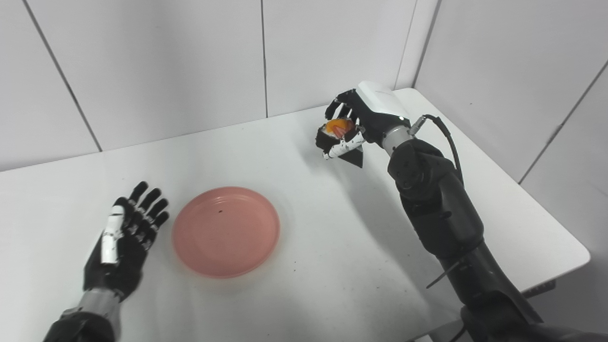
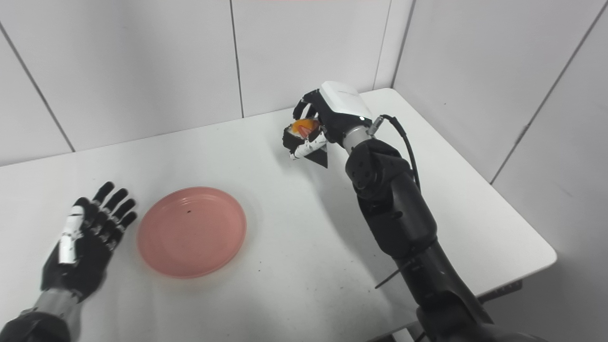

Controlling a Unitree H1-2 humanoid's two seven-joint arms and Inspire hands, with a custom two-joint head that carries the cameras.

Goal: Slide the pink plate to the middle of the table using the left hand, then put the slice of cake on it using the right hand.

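White table (image 1: 332, 247) against grey wall panels | pink plate (image 1: 226, 231) flat and bare, left of centre, near side | left hand (image 1: 126, 237) just left of plate, fingers spread, holding nothing | right hand (image 1: 354, 124) raised at far right, fingers clamped on slice of cake (image 1: 338, 128) with orange topping

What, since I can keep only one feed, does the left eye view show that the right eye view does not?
Only the left eye view: a wider strip of bare white table to the left of the black left hand.
Only the right eye view: more of the grey wall beyond the table's right edge.
Both: the round pink plate lying empty, with the left hand open beside it and apart from it, and the right hand, fingers shut on the dark, orange-topped slice of cake, at the table's far side.
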